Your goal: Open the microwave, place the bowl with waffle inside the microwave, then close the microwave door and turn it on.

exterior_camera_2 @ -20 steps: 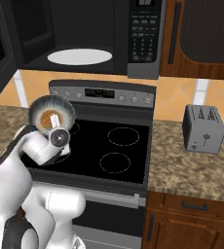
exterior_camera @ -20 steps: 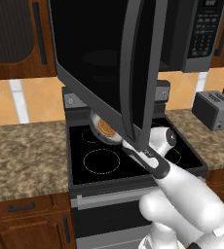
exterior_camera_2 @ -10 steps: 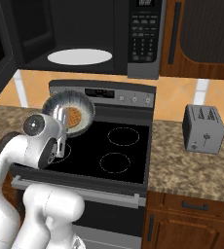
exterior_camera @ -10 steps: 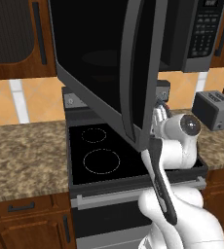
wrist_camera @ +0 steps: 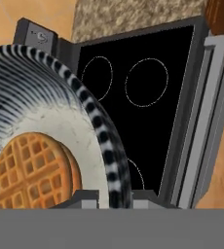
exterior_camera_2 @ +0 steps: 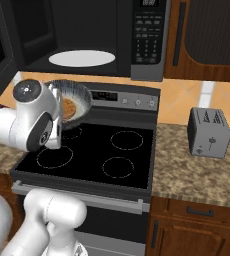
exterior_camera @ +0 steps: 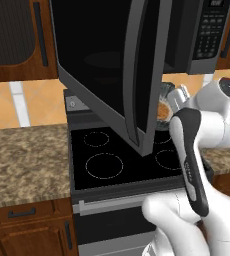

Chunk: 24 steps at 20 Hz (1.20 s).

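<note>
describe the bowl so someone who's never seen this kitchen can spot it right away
Find the black stove under the open microwave. Above its rear left burners, raised off the surface, the gripper pinches the rim of the bowl. It is small, round, with a streaked rim, and alone holds a golden grid-patterned waffle, unlike the boxy silver toaster on the counter.

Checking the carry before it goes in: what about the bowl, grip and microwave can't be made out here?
- Left base view: blue-grey bowl mostly hidden behind the open black glass microwave door.
- Right base view: the white arm covers the bowl's near rim and gripper.
- Hand view: golden waffle cut off; fingertips barely show.
</note>
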### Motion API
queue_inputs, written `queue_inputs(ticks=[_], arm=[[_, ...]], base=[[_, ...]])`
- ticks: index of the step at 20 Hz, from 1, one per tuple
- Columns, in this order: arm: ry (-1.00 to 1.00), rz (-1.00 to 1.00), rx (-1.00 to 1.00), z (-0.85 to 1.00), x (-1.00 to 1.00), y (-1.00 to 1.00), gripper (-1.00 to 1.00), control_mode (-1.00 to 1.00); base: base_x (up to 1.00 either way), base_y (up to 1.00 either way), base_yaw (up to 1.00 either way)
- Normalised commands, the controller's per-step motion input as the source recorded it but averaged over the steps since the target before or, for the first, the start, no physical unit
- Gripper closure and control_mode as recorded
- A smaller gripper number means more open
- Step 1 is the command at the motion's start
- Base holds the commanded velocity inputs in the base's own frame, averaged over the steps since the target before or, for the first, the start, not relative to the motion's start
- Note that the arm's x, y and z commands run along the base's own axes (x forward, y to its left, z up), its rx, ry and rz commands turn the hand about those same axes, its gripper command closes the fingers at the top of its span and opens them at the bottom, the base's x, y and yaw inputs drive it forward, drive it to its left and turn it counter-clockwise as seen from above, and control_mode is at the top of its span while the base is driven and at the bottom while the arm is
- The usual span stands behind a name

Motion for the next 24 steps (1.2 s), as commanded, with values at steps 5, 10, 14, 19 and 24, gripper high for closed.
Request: queue_inputs(ticks=[5, 10, 14, 19, 24], arm=[[0.00, 0.00, -0.16, 1.00, -0.03, 0.08, 1.00, -1.00], [-0.18, 0.01, -0.05, 0.59, -0.12, 0.01, 1.00, -1.00], [-0.26, 0.00, 0.03, 0.44, 0.69, 0.09, 1.00, -1.00], [0.00, 0.00, 0.00, 0.70, 0.78, 0.46, 1.00, -1.00], [0.05, 0.00, 0.00, 0.16, 0.93, 0.20, 1.00, -1.00]], base=[[0.00, 0.00, 0.00], [0.00, 0.00, 0.00], [0.00, 0.00, 0.00], [0.00, 0.00, 0.00], [0.00, 0.00, 0.00]])
